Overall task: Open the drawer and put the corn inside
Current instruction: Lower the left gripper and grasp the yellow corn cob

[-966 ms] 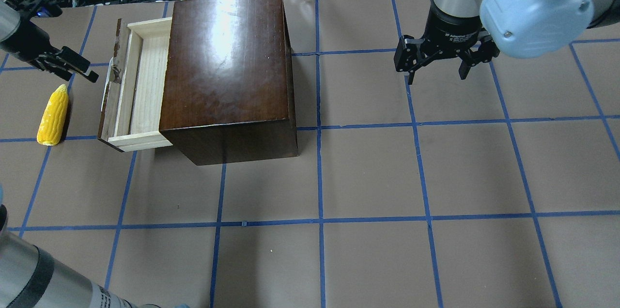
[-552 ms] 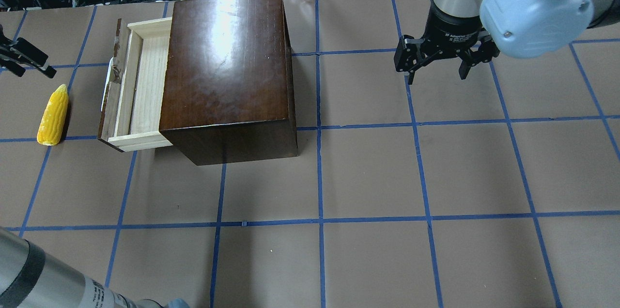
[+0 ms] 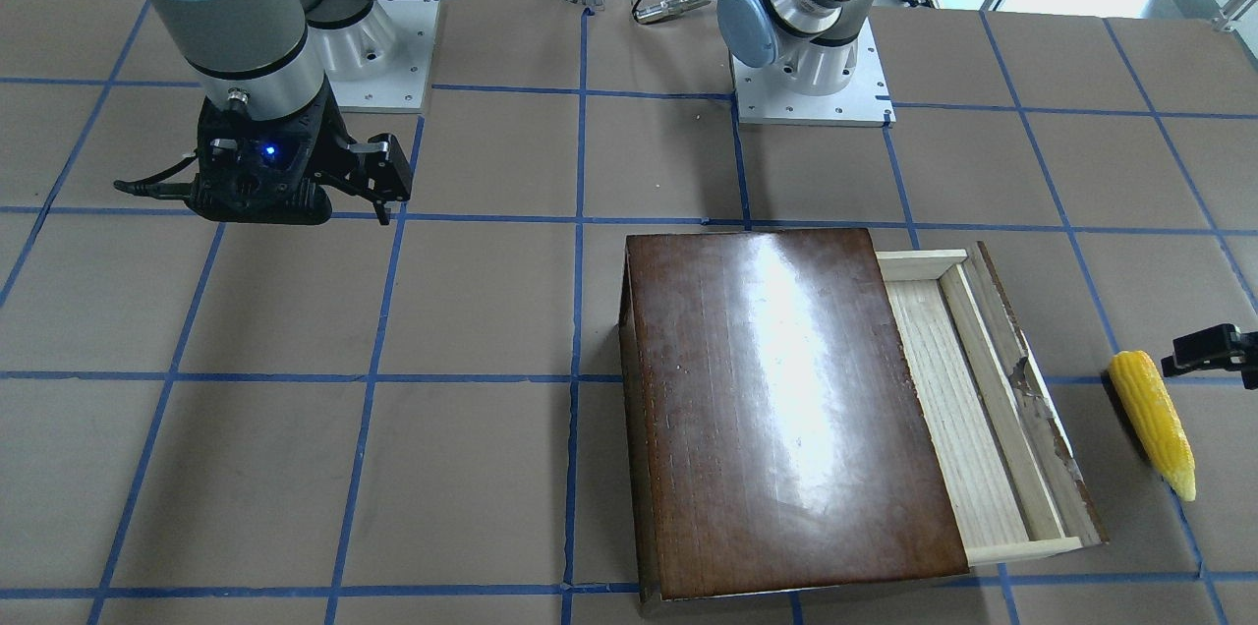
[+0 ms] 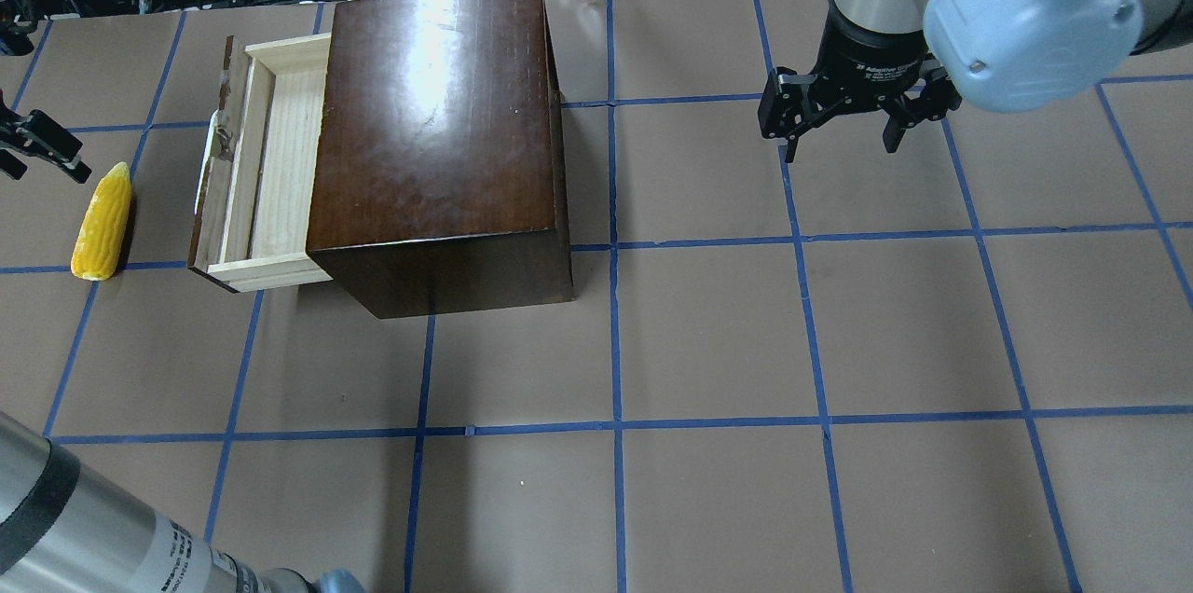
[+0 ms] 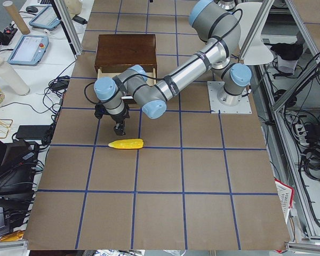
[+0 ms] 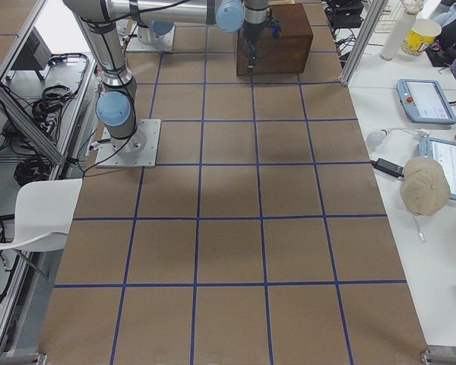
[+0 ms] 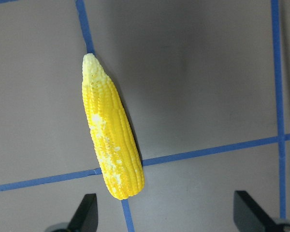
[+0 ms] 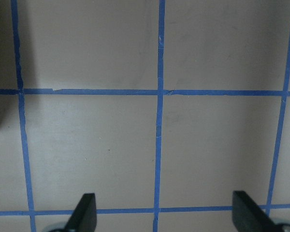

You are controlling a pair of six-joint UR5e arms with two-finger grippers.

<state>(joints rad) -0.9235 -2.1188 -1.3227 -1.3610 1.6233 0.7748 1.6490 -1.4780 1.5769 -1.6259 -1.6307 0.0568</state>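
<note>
drawer (image 4: 284, 155) pulled out of the dark box (image 4: 438, 127), tray bare: we count opening done. corn (image 4: 102, 220) lies on the table (image 4: 708, 341) left of it. left gripper (image 7: 166, 215) hovers near the corn, fingers apart; right gripper (image 4: 839, 141) off to the right, likewise apart and empty. grasp, placement remain.

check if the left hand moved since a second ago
Yes. In the overhead view the left hand moved away from the drawer toward the left edge, and now sits near the corn.
</note>
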